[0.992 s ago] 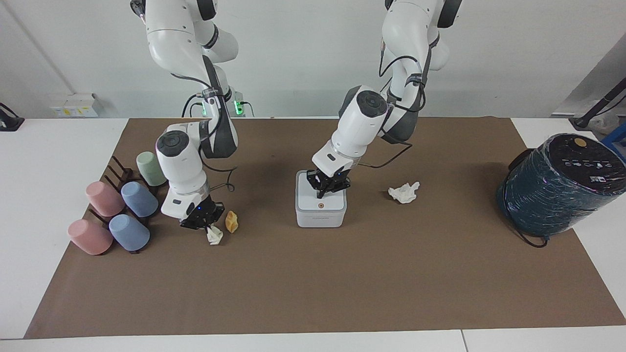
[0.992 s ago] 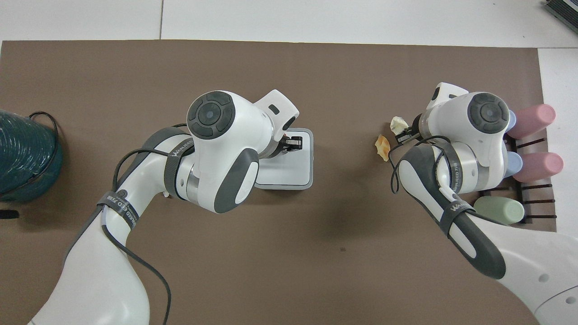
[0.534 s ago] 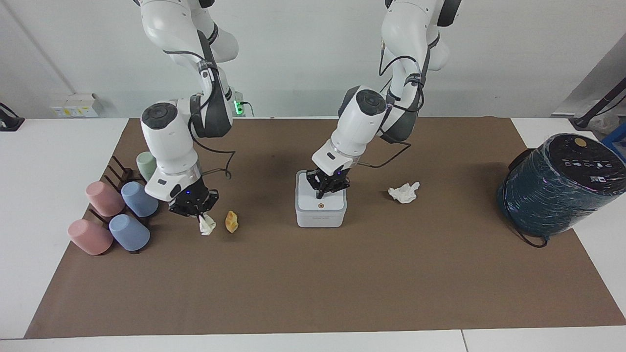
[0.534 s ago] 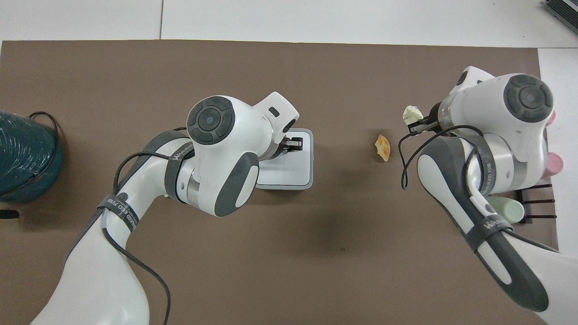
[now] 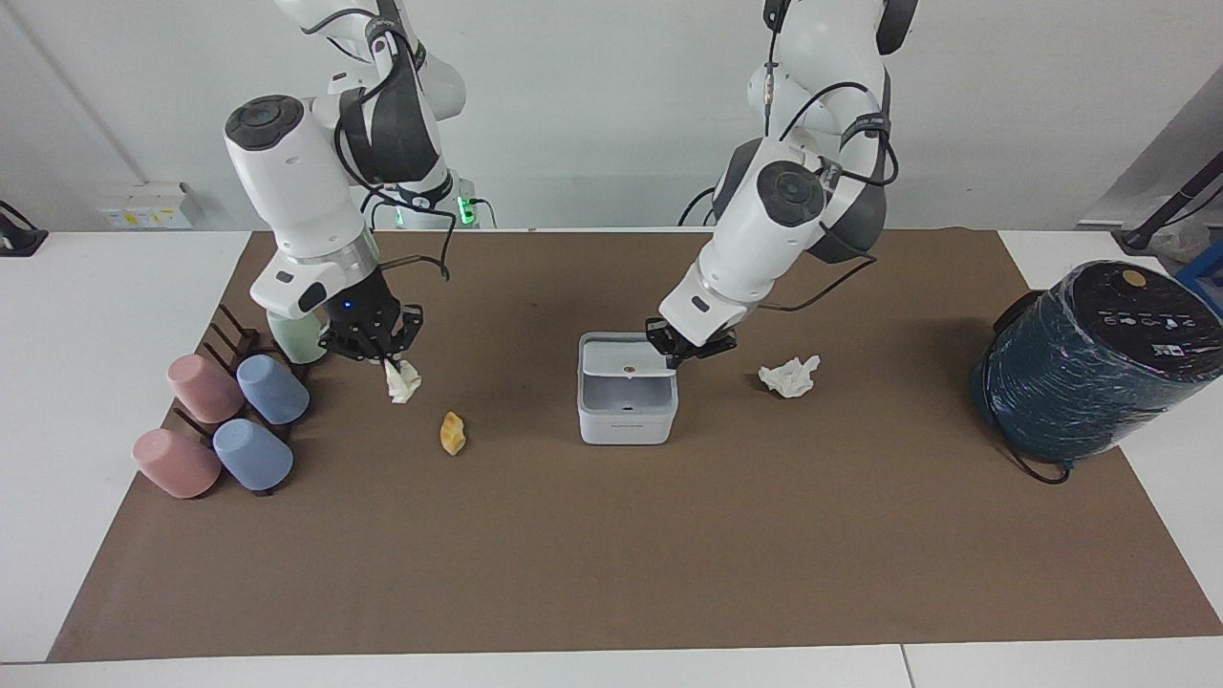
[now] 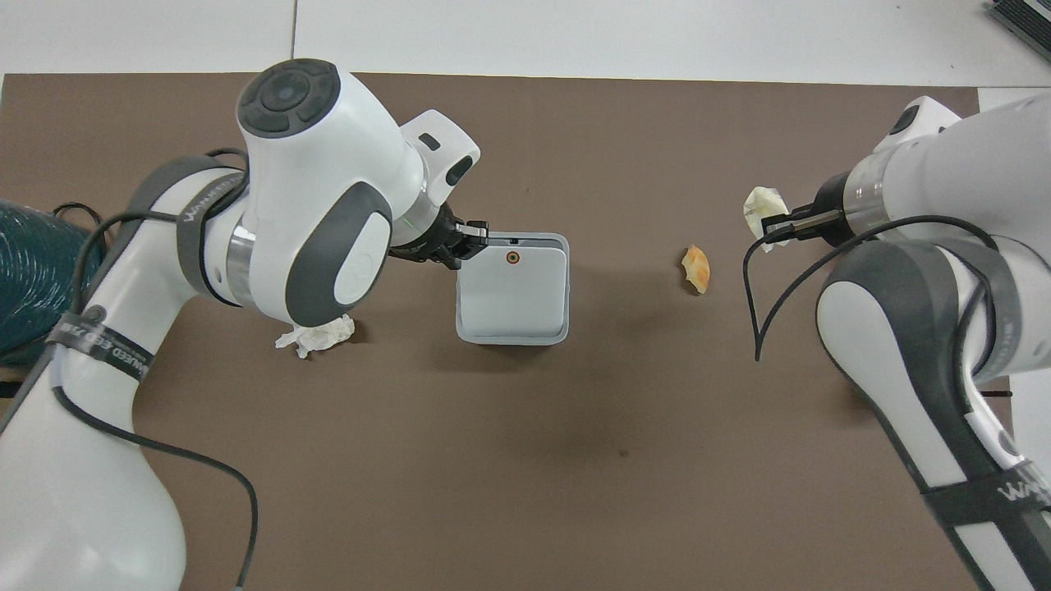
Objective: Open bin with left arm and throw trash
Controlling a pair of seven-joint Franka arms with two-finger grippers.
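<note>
Since a moment ago the lid [image 5: 626,357] [image 6: 513,283] of the bin [image 5: 627,409] [image 6: 561,332] has swung up from flat to raised, showing the pale hollow of the box, and both arms have risen. The left gripper [image 5: 690,350] [image 6: 466,244] has left the lid top and now sits at the raised lid's edge, at the bin's corner toward the left arm's end; its fingers are pressed together, but whether they touch the lid cannot be told. The small orange button [image 5: 629,367] [image 6: 512,257] shows on the lid, just beside those fingers.

The right gripper [image 5: 385,359] [image 6: 780,226] has lifted off the brown mat [image 5: 611,573] [image 6: 525,460] with its fingers pinching a white tissue wad [image 5: 402,381] [image 6: 759,213], which hangs below them in the air. Under and a little to the bin's side of those fingers, the yellow-orange lump [image 5: 452,433] [image 6: 696,268] lies on the surface, apart from the hanging wad. A second tissue wad [image 5: 790,376] [image 6: 316,336] lies on the mat near the left fingers, beside the bin toward the left arm's end.

Pastel cups [image 5: 229,420] rest on a dark rack at the right arm's end, near the right fingers. A dark teal wrapped cylinder [image 5: 1094,358] [image 6: 41,279] stands at the left arm's end, well apart from the left fingers.
</note>
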